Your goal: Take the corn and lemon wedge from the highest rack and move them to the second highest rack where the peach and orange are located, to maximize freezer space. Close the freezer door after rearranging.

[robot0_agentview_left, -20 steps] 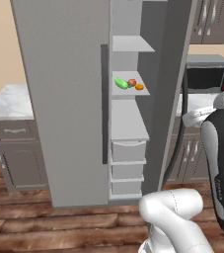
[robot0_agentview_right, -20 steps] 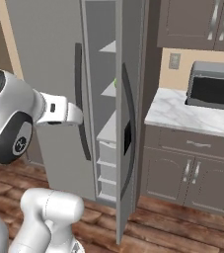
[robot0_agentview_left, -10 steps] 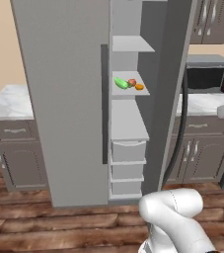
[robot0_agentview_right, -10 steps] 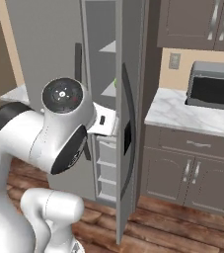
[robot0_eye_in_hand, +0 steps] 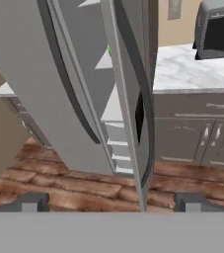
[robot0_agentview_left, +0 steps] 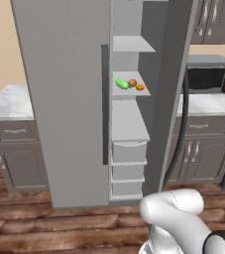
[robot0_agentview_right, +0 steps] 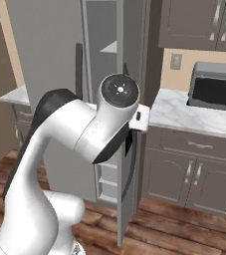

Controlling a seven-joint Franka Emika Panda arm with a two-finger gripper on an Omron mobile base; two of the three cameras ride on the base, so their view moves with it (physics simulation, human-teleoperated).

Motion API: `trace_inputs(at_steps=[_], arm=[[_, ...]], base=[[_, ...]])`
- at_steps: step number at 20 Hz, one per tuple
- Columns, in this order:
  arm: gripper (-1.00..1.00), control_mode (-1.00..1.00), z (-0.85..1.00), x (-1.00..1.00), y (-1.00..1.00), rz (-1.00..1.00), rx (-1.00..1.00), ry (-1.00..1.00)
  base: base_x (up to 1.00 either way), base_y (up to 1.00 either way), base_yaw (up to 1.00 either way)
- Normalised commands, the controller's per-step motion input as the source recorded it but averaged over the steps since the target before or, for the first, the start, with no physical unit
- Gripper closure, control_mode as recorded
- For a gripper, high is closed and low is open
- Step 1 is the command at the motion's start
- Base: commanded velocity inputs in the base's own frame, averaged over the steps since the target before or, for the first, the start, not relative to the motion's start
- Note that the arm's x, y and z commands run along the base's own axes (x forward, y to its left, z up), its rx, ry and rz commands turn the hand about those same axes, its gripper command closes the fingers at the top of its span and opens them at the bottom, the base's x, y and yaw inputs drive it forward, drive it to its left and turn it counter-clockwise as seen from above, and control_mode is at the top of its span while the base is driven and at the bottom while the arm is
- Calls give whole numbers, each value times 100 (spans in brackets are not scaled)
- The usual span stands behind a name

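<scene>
Lying well beyond the spread pincer (robot0_eye_in_hand: 111, 202), corn (robot0_agentview_left: 121, 83).

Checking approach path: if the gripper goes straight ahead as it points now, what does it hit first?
Probably the open freezer door, whose edge and dark handle run through the hand view's middle. The open gripper looks well short; depth is unclear.

Three food items (robot0_agentview_left: 129, 84) on one shelf (robot0_agentview_left: 130, 92), three drawers (robot0_agentview_left: 129, 166), one microwave (robot0_agentview_left: 209, 74).

Freezer door (robot0_eye_in_hand: 128, 99) ajar, edge-on, dark handle (robot0_eye_in_hand: 138, 84); shelves (robot0_eye_in_hand: 106, 62) inside; microwave (robot0_eye_in_hand: 217, 29) on marble counter (robot0_eye_in_hand: 187, 71) right.
</scene>
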Motion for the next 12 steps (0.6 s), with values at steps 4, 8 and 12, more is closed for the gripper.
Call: trace_inputs(at_steps=[4, 8, 12], arm=[[100, -100, -11, 68, -29, 13, 3, 0], [100, -100, -13, 75, -22, 16, 9, 0], [100, -100, -12, 84, -14, 13, 9, 0]], base=[[0, 0, 0], [0, 0, 0], [0, 0, 0]])
